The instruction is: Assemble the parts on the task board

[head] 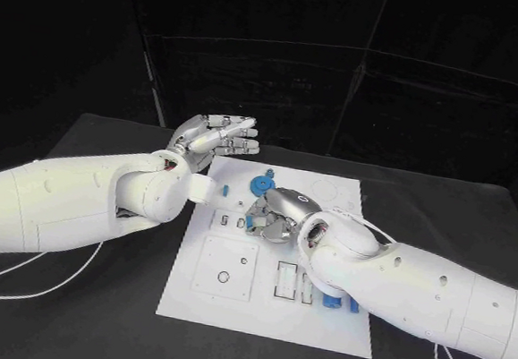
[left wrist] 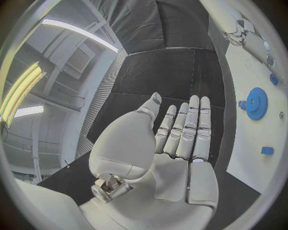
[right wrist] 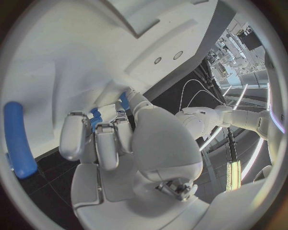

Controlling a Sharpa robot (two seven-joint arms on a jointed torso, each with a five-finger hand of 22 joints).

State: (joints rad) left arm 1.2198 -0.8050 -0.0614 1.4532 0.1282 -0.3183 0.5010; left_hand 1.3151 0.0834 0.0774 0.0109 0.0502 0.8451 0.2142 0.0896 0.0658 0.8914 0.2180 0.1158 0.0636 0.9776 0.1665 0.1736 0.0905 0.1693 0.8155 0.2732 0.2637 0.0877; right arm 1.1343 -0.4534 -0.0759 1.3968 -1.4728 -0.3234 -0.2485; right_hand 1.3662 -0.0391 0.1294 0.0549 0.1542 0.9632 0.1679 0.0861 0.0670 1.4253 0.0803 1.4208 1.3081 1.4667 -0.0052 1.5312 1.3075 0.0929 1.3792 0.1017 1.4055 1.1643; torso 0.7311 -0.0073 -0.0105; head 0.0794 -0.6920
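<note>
Right hand (head: 283, 215) sits low over the middle of the task board (head: 228, 306), fingers curled around a small blue part (right wrist: 96, 115), apparently seating it. Left hand (head: 217, 140) hovers past the board's far-left corner, flat, fingers straight and together, holding nothing. Blue gear (head: 261, 183) looks already mounted near the far edge; blue pieces (head: 327, 298) lie by the board's right edge near the slots, so I'd judge the job partway. No readable writing or labels.
</note>
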